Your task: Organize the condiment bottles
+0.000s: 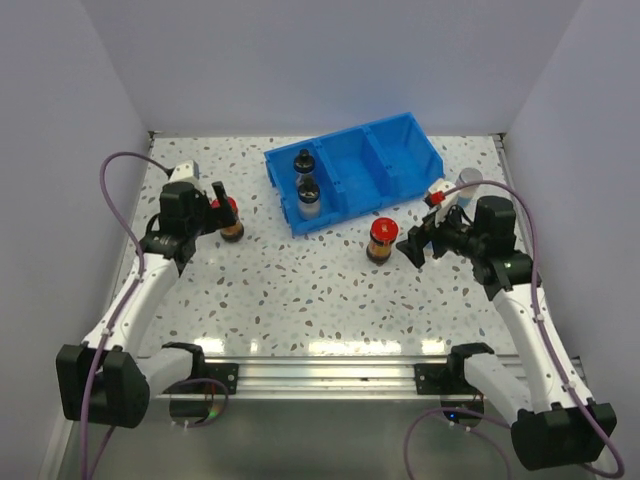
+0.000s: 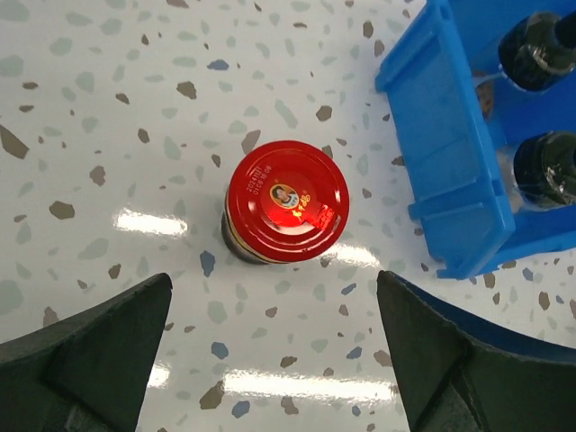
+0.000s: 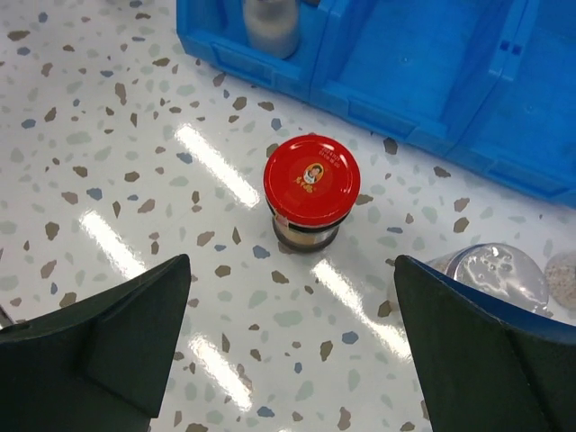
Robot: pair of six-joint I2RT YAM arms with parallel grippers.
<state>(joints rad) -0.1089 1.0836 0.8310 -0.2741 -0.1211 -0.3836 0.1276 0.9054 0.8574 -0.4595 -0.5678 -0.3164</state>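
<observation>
Upright red-capped jar [image 2: 286, 201] dead ahead.
My left pincer [image 2: 273, 283] gapes open, jar centred beyond its tips (right pincer [image 3: 292, 265] open too).

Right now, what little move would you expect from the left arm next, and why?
Probably ease the left tool closer until the red-capped jar sits between its open jaws. That jar stands upright on the table, just ahead of the tool and roughly centred, not yet gripped, and the blue bin beside it already holds two black-capped jars.
</observation>
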